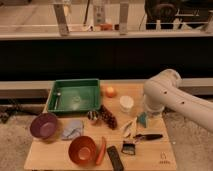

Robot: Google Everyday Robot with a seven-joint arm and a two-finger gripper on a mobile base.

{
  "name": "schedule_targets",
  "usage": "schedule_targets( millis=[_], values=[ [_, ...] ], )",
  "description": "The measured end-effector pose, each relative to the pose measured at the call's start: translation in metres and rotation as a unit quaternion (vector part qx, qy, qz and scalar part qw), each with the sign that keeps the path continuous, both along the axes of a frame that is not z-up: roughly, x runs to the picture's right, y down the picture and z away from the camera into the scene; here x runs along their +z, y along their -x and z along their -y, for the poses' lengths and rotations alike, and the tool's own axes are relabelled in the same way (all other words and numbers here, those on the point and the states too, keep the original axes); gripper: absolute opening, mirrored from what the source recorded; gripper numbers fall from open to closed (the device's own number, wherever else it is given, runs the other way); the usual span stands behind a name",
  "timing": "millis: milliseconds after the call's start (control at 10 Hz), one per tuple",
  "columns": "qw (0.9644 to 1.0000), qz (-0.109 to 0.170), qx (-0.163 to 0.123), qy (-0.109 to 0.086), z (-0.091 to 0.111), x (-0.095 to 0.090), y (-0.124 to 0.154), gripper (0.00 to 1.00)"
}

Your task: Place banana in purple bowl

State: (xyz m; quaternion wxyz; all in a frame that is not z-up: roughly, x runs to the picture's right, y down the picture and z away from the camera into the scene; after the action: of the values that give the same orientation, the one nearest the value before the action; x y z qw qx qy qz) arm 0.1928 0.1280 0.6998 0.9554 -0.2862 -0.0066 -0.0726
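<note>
So, one banana lies on the table, well apart from the purple bowl over at the left edge. Two bowls total: that one plus one orange bowl. One green tray. The gripper hangs just right of the banana; can't tell if it's gripping anything.

No words or numbers are showing clearly enough to read from where I'm standing. A small dark mark is sitting on the table at its near right corner, too faint to make out. The gripper is hanging under the white arm, just beside a teal block.
</note>
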Motion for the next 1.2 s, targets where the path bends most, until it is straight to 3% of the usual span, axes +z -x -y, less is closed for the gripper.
schedule_targets(
  millis=[300, 600, 900, 1200],
  values=[
    [0.9996, 0.015, -0.024, 0.004, -0.007, 0.004, 0.022, 0.80],
    [0.9991, 0.025, -0.033, 0.006, -0.010, 0.015, 0.030, 0.80],
    [0.9987, 0.030, -0.041, 0.006, -0.005, 0.015, 0.039, 0.80],
    [0.9981, 0.042, -0.045, 0.008, -0.017, 0.035, 0.046, 0.80]
  ],
)
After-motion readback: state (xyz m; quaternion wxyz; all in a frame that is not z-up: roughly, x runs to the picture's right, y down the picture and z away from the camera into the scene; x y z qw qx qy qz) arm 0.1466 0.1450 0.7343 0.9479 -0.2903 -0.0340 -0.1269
